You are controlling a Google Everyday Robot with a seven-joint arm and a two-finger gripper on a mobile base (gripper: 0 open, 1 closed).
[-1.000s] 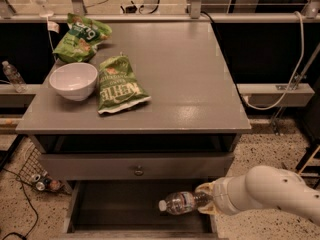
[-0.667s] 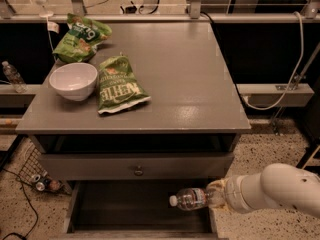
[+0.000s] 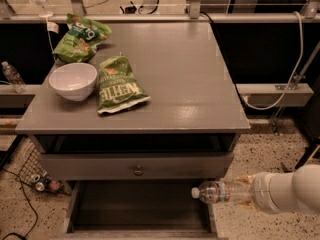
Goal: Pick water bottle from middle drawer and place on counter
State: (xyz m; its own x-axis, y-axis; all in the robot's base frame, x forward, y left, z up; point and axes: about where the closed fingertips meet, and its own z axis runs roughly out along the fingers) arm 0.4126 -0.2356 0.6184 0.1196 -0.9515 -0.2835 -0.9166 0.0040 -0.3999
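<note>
Arm: the white forearm enters from the lower right edge, low and roughly level, reaching left below the height of the surface (image 3: pixel 165 54). The claw (image 3: pixel 243 192) sits at its tip, just right of the open middle drawer (image 3: pixel 135 209), and is closed around the base end of the water bottle (image 3: pixel 220 192).

Water bottle: clear, crinkled plastic with a white cap and a pale label band bearing a reddish mark. It is held on its side with the cap pointing left. The cap end lies over the drawer's interior and the body extends out to the right of it. It is not resting on the surface.

On the surface: a white bowl (image 3: pixel 73 80) and two green chip bags (image 3: pixel 118 84).
</note>
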